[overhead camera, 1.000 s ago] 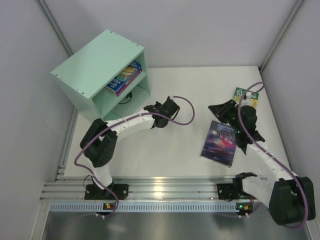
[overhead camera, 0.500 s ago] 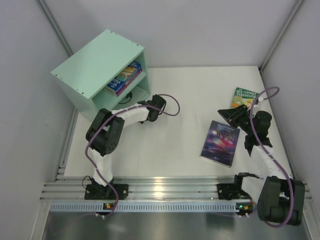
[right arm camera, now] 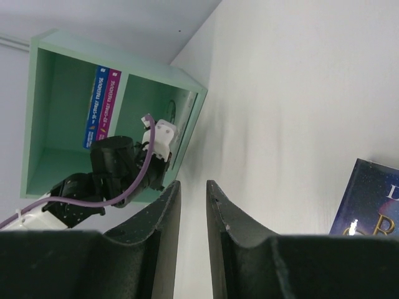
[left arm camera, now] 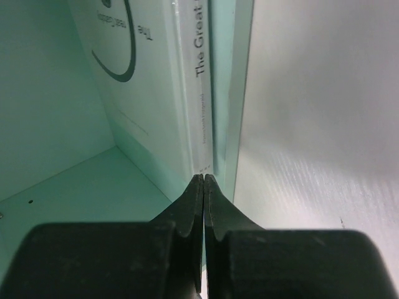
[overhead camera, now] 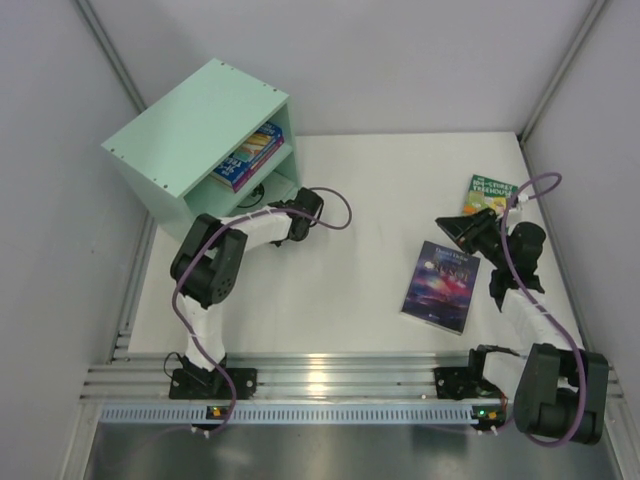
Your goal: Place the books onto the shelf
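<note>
Looking from above: two books [overhead camera: 250, 155] lie in the mint shelf [overhead camera: 180, 130], upper compartment, upper left; galaxy book [overhead camera: 442, 285] and green book [overhead camera: 490, 192] lie on the tabletop [overhead camera: 370, 200] (right side). Left wrist: my left jaws are pressed together at the shelf's mouth. Right wrist: my right jaws are slightly apart, empty.

Setting: robotics lab test cell | evidence: left arm [overhead camera: 205, 275] and right arm [overhead camera: 528, 312] bolted to aluminium rail [overhead camera: 330, 385] | white table [overhead camera: 380, 200] | bare panel walls [overhead camera: 400, 60] around
</note>
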